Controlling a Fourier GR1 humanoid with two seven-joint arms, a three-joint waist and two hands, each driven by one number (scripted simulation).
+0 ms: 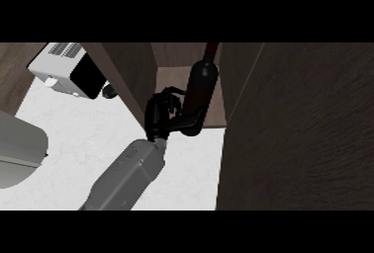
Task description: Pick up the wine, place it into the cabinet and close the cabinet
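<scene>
With the left hand (pixel 162 116) curled around the lower body of the dark glass wine bottle (pixel 201 84), which is held at the front of the open brown wooden cabinet (pixel 175 74), the bottle should probably settle upright on the shelf before the fingers release.

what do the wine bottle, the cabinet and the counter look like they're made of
Wine bottle: dark, probably glass, judging by a faint sheen along its side, with a reddish top; a robot hand curls round it.
Cabinet: dark brown wood or wood-look panel, matte, with fine grain lines; the shelf inside is paler brown.
Counter: white with grey mottling, looks like stone or marble-style laminate.
</scene>
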